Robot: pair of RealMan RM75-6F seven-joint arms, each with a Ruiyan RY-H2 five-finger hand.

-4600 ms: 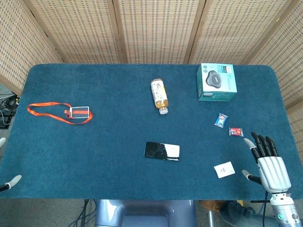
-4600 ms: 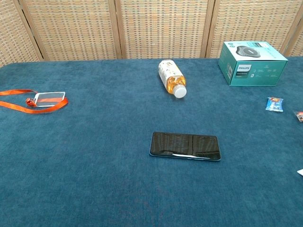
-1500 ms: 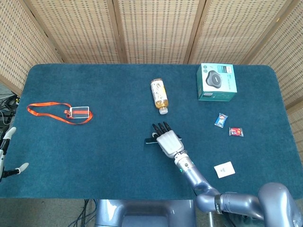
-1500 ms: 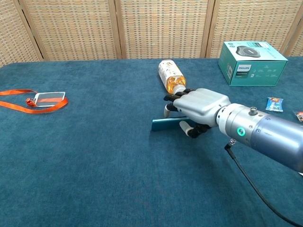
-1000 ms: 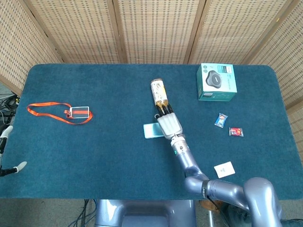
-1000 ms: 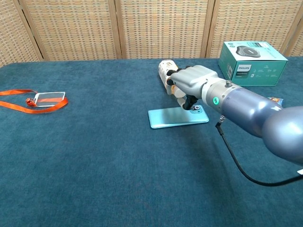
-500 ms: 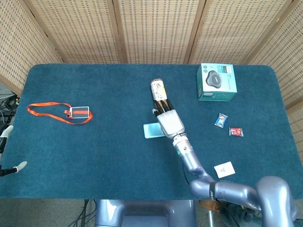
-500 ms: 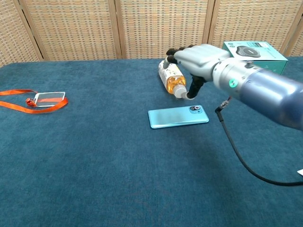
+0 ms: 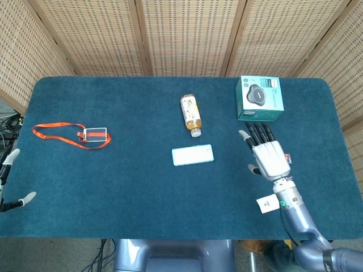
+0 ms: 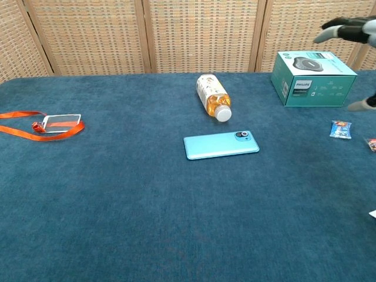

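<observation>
1. Right robot hand (image 9: pixel 269 157) released, fingers spread and straight, palm down, grasping nothing; raised above the right side of the worktop (image 9: pixel 113 187), to judge by the chest view, where only its dark fingertips (image 10: pixel 346 26) show, above the teal box (image 10: pixel 313 78).
2. Left robot hand (image 9: pixel 12 155) barely in frame at the left edge of the head view: two pale fingertips well apart, nothing between them, so seemingly released.
3. Nearest the right robot hand: two wrapped sweets lying flat on the worktop, the blue sweet (image 10: pixel 340 128) and the red sweet (image 10: pixel 371 143) near each other, not touching. From the head view, blue one hidden under the hand, red one peeking out just beside it.
4. Likely very light, small and crinkly, with slick wrappers that could skid on the cloth; best pinched across the middle between thumb and one finger, or by a wrapper end.
5. Elsewhere: white card (image 9: pixel 268 203) near the front edge, pale blue phone (image 9: pixel 193 154) face down mid-worktop, bottle (image 9: pixel 191 115) on its side behind it, orange lanyard (image 9: pixel 74 135) far left.
</observation>
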